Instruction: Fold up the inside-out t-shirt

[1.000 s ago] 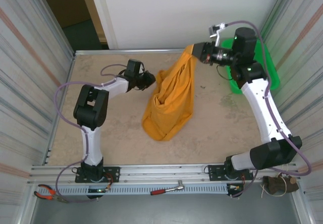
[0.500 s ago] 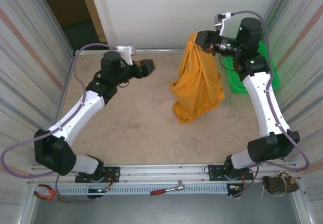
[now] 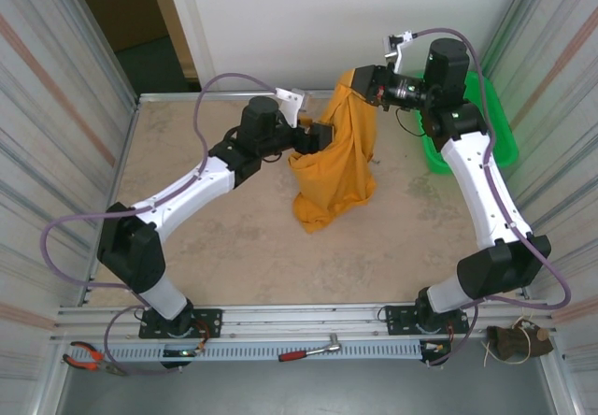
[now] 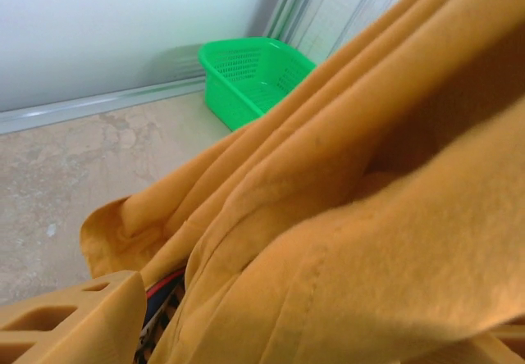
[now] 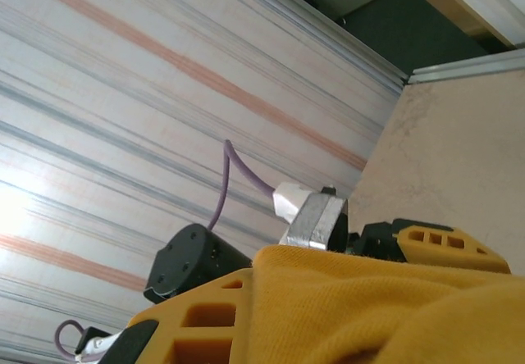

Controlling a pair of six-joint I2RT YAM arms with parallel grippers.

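Observation:
The inside-out t-shirt [image 3: 336, 172] is orange-yellow and hangs bunched from my right gripper [image 3: 366, 83], its lower end resting on the table. That gripper is raised at the back and shut on the shirt's top; in the right wrist view the cloth [image 5: 394, 307] drapes over its fingers [image 5: 197, 319]. My left gripper [image 3: 320, 140] is open and pressed against the shirt's upper left edge. The left wrist view has folds of the shirt [image 4: 344, 216] lying between its wide-apart fingers [image 4: 74, 323]. A bit of dark print peeks out at the bottom.
A green plastic basket [image 3: 495, 125] stands at the back right corner, also seen past the cloth in the left wrist view [image 4: 254, 73]. Corrugated walls close both sides. Pliers [image 3: 84, 357] and a ratchet wrench [image 3: 313, 350] lie on the front rail.
My left gripper swung away toward the back left, opened, then came back right to the shirt's edge. The right gripper shifted slightly and the hanging shirt swayed right, then back left.

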